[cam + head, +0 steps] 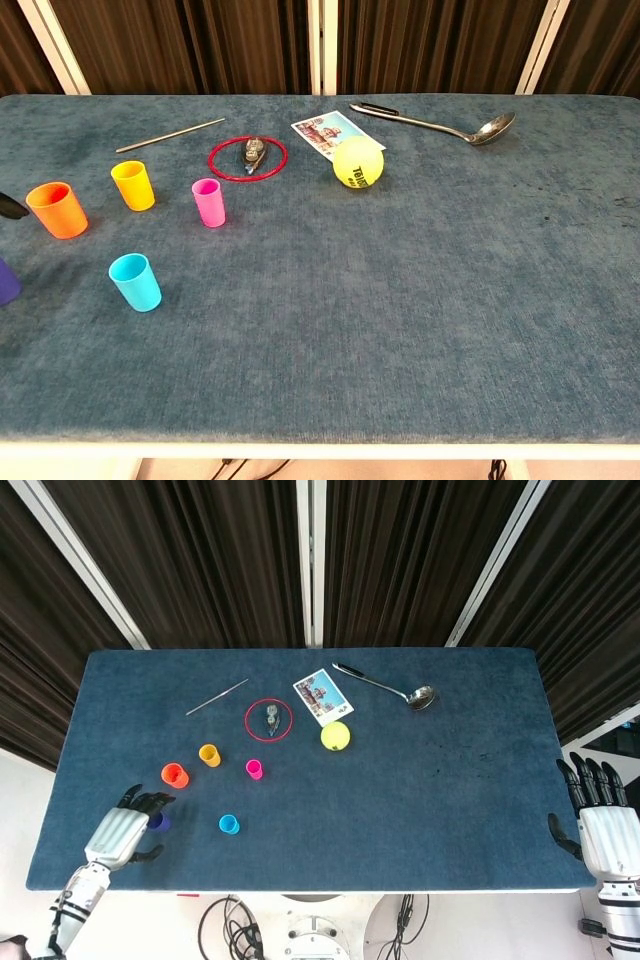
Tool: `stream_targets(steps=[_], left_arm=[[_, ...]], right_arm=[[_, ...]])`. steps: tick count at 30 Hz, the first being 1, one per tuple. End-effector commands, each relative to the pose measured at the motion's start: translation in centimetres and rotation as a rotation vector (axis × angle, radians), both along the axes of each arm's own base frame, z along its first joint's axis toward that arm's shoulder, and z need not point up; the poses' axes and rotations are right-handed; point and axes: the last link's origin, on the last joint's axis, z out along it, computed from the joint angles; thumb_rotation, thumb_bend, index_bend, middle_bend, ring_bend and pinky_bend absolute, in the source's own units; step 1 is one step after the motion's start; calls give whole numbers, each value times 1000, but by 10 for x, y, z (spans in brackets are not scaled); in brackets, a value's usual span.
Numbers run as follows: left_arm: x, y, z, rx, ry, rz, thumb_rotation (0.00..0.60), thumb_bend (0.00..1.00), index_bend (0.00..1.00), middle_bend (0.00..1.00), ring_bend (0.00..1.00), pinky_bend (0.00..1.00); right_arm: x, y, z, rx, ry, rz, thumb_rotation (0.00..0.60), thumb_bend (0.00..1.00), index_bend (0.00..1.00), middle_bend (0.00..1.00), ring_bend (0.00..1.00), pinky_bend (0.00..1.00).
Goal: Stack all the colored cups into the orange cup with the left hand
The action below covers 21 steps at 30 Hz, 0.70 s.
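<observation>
Presently the left robot hand [122, 830] is hovering over the near-left part of the blue felt tabletop [450, 810], fingers spread and holding nothing, its fingertips sitting just beside the small purple plastic cup [157, 821], which is partly hidden beneath them. The right robot hand [608, 832] is idling at the far right edge, fingers extended and empty. The small orange plastic cup [57, 209] is standing upright near the left edge, with the yellow plastic cup [133, 185], the pink plastic cup [208, 202] and the cyan plastic cup [135, 281] standing apart around it; none is nested yet. Judging from this arrangement, the chief risk is the wide fingers knocking the light purple cup over or pushing it off the near edge while closing, since it is standing close to the tabletop's border; a tilted grip could also be jamming the cup against the orange rim later.
</observation>
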Motion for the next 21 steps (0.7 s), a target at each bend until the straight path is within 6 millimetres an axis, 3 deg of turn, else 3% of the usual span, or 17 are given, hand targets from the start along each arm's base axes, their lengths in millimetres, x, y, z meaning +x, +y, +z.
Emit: stream_targets(steps=[1, 11, 21], left_arm=[[-2, 5, -1, 1, 7, 3, 600, 258, 218, 198, 215, 2], [-10, 11, -2, 28, 45, -15, 600, 267, 335, 308, 372, 49], [-16, 15, -4, 31, 39, -20, 600, 267, 355, 331, 394, 61]], right_arm=[[0, 0, 0, -2, 2, 0, 600, 339, 0, 0, 0, 0], [3, -2, -2, 7, 9, 3, 600, 341, 0, 0, 0, 0], [7, -4, -6, 15, 12, 5, 600, 343, 0, 0, 0, 0]])
